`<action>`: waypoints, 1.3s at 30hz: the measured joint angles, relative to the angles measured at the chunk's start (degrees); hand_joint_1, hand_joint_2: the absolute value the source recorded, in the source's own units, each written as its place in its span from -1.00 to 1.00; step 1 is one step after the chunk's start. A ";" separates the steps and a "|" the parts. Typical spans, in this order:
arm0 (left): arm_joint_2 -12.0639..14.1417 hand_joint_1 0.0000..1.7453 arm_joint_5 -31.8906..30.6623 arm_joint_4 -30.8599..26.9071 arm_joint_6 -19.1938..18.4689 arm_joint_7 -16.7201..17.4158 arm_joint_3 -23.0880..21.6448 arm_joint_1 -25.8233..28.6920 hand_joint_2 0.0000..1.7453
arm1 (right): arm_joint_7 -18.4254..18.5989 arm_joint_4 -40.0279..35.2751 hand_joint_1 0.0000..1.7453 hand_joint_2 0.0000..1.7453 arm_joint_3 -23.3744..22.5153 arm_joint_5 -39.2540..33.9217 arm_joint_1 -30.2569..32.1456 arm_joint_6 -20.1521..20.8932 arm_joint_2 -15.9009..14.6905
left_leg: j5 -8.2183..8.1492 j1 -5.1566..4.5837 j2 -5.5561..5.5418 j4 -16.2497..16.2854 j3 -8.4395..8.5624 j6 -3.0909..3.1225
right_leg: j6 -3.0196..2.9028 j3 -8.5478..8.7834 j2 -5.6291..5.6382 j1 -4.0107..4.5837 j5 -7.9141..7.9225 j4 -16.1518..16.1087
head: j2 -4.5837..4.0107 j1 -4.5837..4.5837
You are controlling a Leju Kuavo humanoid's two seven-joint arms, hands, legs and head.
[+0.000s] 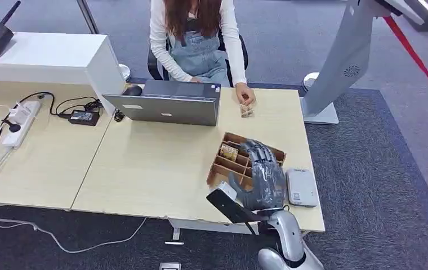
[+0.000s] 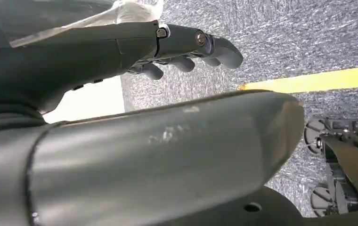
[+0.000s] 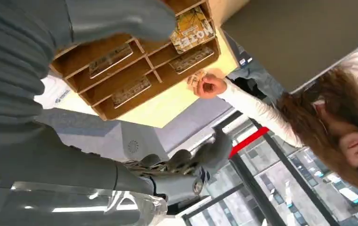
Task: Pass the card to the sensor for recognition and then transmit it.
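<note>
My right hand (image 1: 261, 175) hovers over the near right part of the table (image 1: 144, 163), above the wooden card box (image 1: 240, 160), its fingers (image 1: 259, 152) spread apart and stretched toward the far side, with nothing in them. In my right wrist view the same box (image 3: 134, 70) shows its compartments with cards (image 3: 193, 28) lying in several of them; I cannot tell whether my hand touches the box. Just right of my hand, near the table's right edge, lies the flat grey sensor (image 1: 302, 187). My left hand (image 2: 186, 47) hangs down over the grey carpet, fingers loosely curled and apart, holding nothing.

Farther across the table stands a grey laptop (image 1: 166, 104), back toward me. Right of it, a person's hand (image 1: 246, 95) rests on the table at a small stack of cards (image 1: 247, 111). On the far left lie a power strip (image 1: 19, 121) and a black adapter (image 1: 84, 117).
</note>
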 joint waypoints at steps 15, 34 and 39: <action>0.09 -1.00 0.26 0.00 -0.13 -0.15 -0.42 0.00 -1.00 | 5.61 2.84 -0.92 1.00 0.31 4.37 -2.84 2.43 -0.74 | 0.00 0.00 0.00 0.00 0.01 0.00 | 0.00 -0.01 0.00 0.00 0.00 0.00 | 0.00 0.00; 0.59 -1.00 0.70 0.00 -0.31 -0.37 -0.79 0.01 -1.00 | 9.44 5.88 -0.80 1.00 0.83 6.80 -4.13 4.55 -2.10 | 0.00 0.00 0.00 0.00 0.00 0.00 | 0.00 -0.01 0.00 0.00 0.00 0.00 | 0.00 0.00; 0.61 -1.00 0.81 0.00 -0.28 -0.37 -0.87 0.01 -1.00 | 9.70 6.45 -0.78 1.00 1.07 6.71 -4.06 4.48 -2.25 | 0.00 0.00 0.00 0.00 0.00 0.00 | 0.00 -0.02 0.00 0.00 0.00 0.00 | 0.00 0.00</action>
